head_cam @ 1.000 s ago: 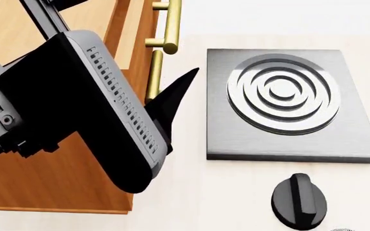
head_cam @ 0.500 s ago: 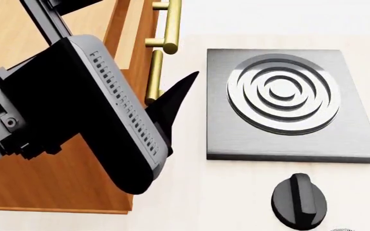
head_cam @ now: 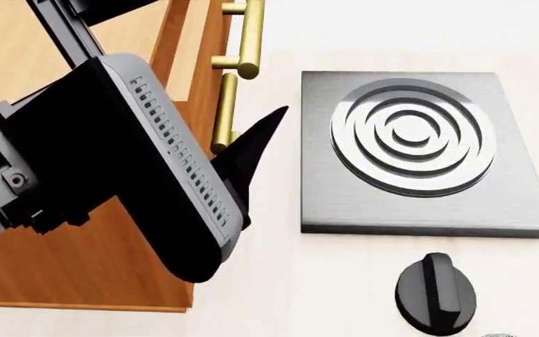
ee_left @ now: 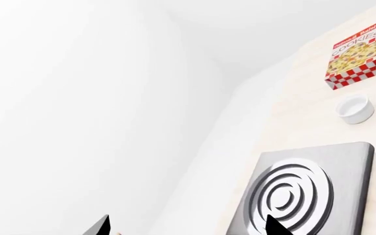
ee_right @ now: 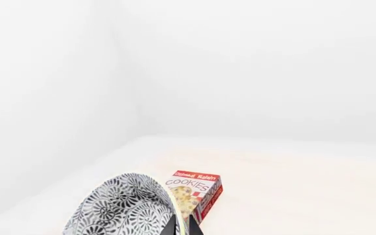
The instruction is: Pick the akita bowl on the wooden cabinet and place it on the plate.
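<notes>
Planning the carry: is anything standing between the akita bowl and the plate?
Cannot tell: the plate is in no view. The right hand pinches the rim of the akita bowl, and the right wrist view shows a cookies box on the pale surface beyond the bowl, which could lie on the path.

The red-checked box [ee_left: 360, 55] reads "COOKIES", with smaller lettering above it reading "Oatmeal Raisin".

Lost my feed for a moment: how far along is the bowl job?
Done: the patterned bowl is up, its rim pinched by the right gripper, cookie box behind it. In hand: carrying it. Left: setting it on the plate, which no view shows. The left gripper hangs open over the wooden cabinet, beside the stove plate.
</notes>
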